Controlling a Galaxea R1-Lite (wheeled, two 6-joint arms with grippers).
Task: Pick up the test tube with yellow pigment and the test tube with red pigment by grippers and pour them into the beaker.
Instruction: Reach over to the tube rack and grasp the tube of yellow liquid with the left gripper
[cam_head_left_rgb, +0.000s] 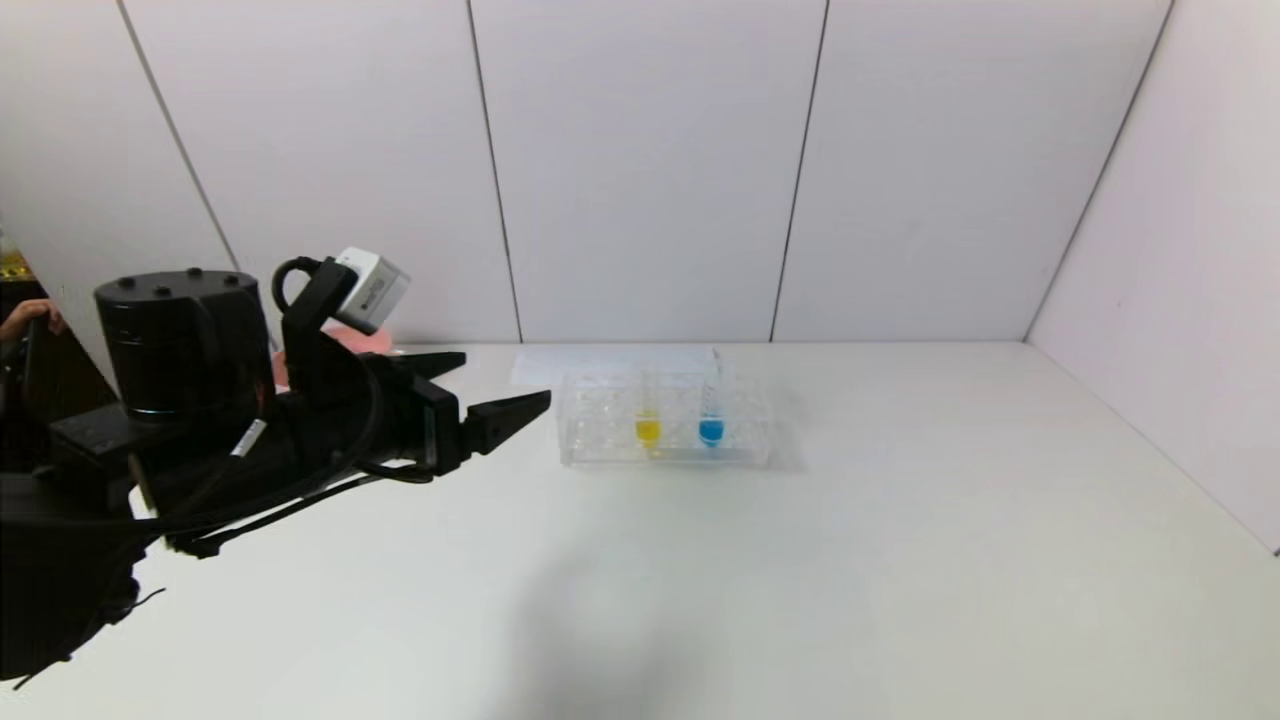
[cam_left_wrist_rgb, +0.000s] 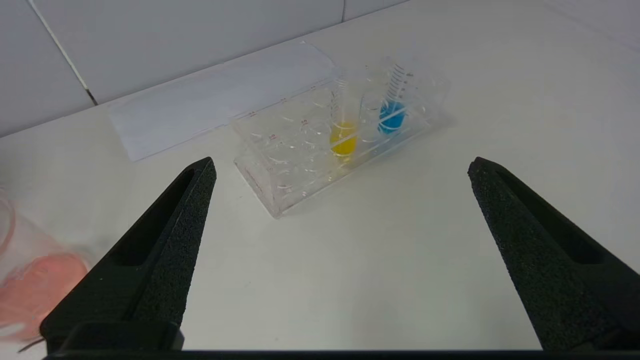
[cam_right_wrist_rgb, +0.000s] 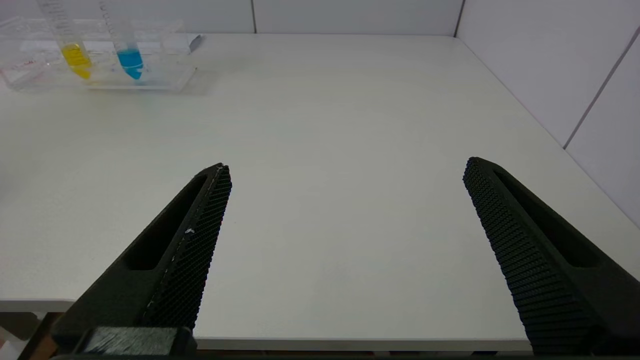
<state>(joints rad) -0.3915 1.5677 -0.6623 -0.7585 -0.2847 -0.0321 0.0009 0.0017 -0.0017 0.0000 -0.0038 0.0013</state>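
- No word, brand or number can be read anywhere.
- Graduation lines are seen on the slender clear tube with yellow liquid (cam_left_wrist_rgb: 343, 131) and the like tube with blue liquid (cam_left_wrist_rgb: 391, 111); their figures cannot be made out.
- Small red marks are printed on the clear rectangular plastic tube rack (cam_left_wrist_rgb: 260, 180), too small to be read.

White table (cam_head_left_rgb: 900, 560) with clear tube rack (cam_head_left_rgb: 600, 445), paper sheet (cam_head_left_rgb: 560, 365)

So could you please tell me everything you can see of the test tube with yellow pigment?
The test tube with yellow pigment is a slender clear tube with printed graduation marks and yellow liquid filling its conical tip. It stands roughly upright in the clear plastic rack, beside the blue-liquid tube. No claw touches it.
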